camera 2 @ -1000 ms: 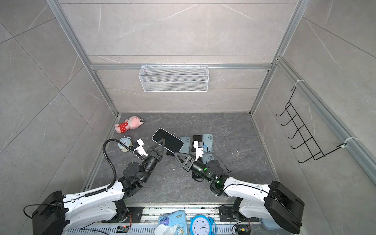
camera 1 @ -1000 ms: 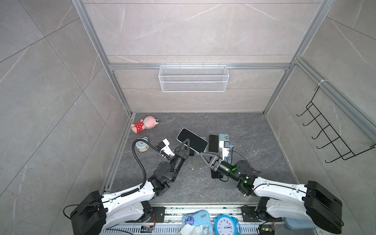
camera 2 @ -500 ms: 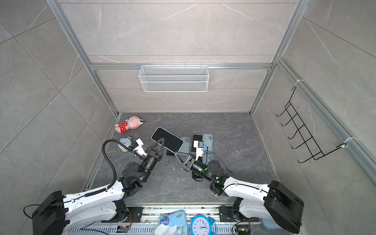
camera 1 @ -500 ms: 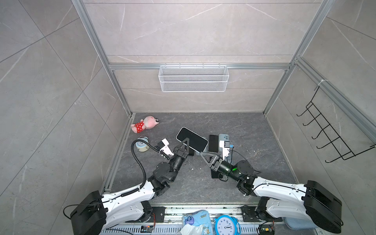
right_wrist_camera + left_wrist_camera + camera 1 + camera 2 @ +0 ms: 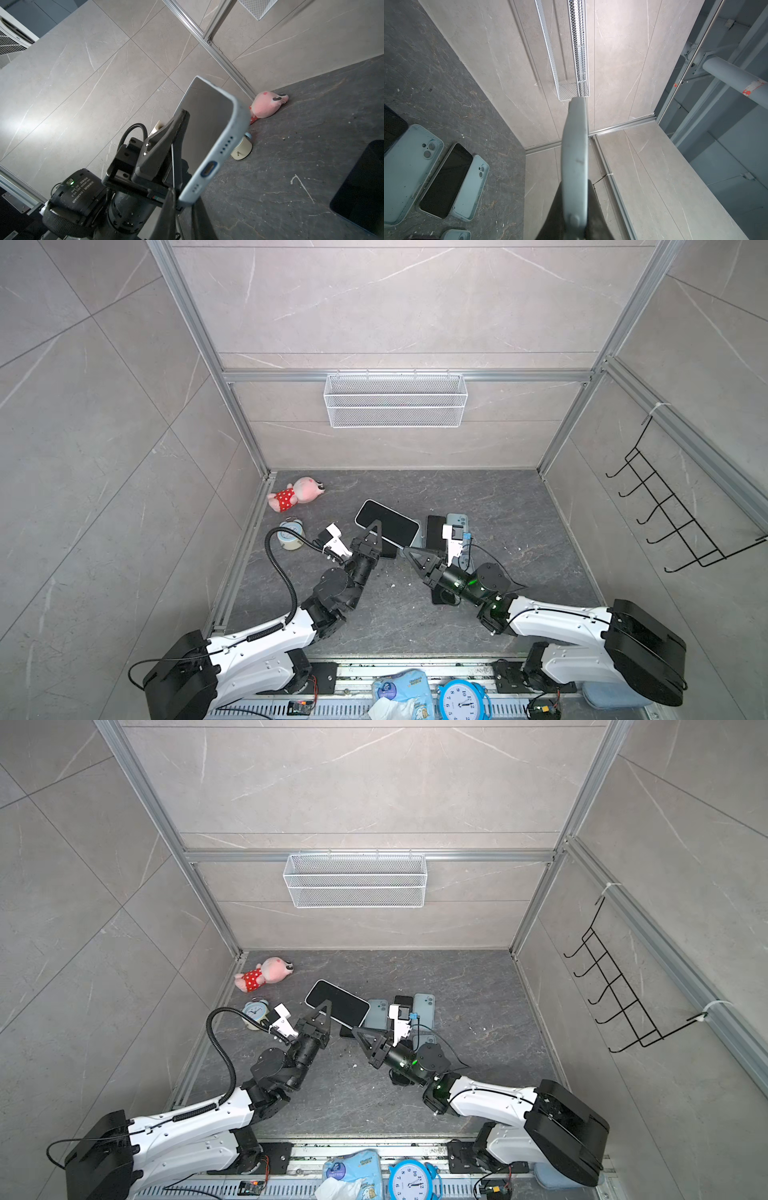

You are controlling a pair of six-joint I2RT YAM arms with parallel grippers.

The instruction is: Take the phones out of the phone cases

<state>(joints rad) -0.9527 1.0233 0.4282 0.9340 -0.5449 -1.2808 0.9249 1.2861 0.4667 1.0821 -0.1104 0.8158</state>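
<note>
The black glass-fronted phone [image 5: 395,524] is still fully seated in its pale blue-grey soft phone case [image 5: 241,116]. It is held in the air over the middle of the dark marbled surface [image 5: 478,614], well away from every edge. The left gripper [image 5: 376,526] stays clamped across screen and back from one long side. The main change is at the right gripper [image 5: 405,549]: its jaws stood apart a second ago and have now drawn together on the case's near corner by the charging port, which shows between them in the right wrist view. The phone itself has shifted only slightly to the left, together with the grippers. That likely means the second hold is set and peeling the case off can begin, though nothing is freed yet. The screen faces up toward both top views. The long axis runs diagonally, with the port end toward the right arm and the far end toward the surface's left rear corner, where a pink plush toy [image 5: 297,493] lies. Empty pale blue cases [image 5: 406,172] and a bare dark handset [image 5: 446,178] lie flat beside it, and a small round alarm clock [image 5: 289,533] stands near the left edge.
</note>
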